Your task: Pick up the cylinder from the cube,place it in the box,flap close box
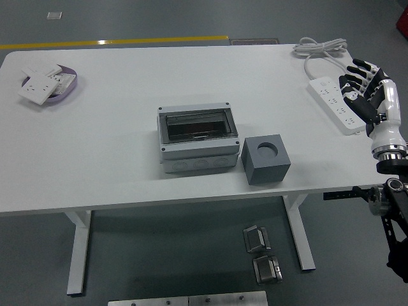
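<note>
A grey cube [266,159] sits near the table's front edge, with a round recess in its top; whether a cylinder sits in that recess I cannot tell. Just left of it stands a light grey box [197,138] with a dark see-through flap lying over its top. My right hand [359,83] hovers over the table's right edge, fingers spread and holding nothing, well to the right of the cube. My left arm is out of sight.
A white power strip [338,103] with its coiled cable [320,46] lies at the right, partly under my hand. A tray with white switch plates [47,83] sits at the far left. Metal parts [262,252] lie on the floor below.
</note>
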Robot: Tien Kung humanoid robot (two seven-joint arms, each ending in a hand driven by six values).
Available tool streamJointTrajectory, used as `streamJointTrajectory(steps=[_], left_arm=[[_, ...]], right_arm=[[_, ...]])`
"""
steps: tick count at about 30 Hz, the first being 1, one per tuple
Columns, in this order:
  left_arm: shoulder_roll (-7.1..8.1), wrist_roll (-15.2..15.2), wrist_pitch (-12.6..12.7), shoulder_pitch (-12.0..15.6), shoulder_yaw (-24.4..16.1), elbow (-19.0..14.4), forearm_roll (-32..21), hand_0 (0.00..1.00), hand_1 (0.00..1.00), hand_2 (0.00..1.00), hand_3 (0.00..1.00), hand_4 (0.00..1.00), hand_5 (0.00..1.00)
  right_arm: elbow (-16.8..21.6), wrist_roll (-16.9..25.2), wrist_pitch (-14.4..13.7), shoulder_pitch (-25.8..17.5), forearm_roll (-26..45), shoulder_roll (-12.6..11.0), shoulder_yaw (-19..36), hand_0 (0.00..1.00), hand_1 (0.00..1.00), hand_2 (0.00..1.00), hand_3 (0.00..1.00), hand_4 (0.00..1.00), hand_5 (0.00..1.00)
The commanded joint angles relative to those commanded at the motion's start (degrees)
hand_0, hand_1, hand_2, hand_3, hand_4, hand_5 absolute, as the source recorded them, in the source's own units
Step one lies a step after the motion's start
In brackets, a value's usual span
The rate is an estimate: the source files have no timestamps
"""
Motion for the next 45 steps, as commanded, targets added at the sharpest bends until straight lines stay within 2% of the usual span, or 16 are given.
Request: streamJointTrajectory(steps=[1, 33, 45], left_arm=[[0.01, 0.0, 0.0, 0.0, 0.0, 0.0, 0.0, 0.583, 0.618, 0.568, 0.606, 0.653, 0.29], [0.31, 0.0, 0.0, 0.0, 0.2, 0.0, -0.4, 0.584, 0.619, 0.569, 0.606, 0.653, 0.287], [0.91, 0.1, -0.1, -0.2, 0.4, 0.0, -0.6, 0.584, 0.618, 0.569, 0.606, 0.651, 0.284]], right_arm=[[0.1, -0.1, 0.1, 0.0, 0.0, 0.0, -0.1, 0.765, 0.715, 0.729, 0.695, 0.709, 0.161], [0.2, -0.9, 0.5, -0.8, 0.4, 0.3, -0.1, 0.776, 0.724, 0.74, 0.707, 0.734, 0.167], [-0.1, -1.3, 0.4, -0.5, 0.2, 0.2, 0.0, 0.776, 0.726, 0.743, 0.706, 0.744, 0.179]])
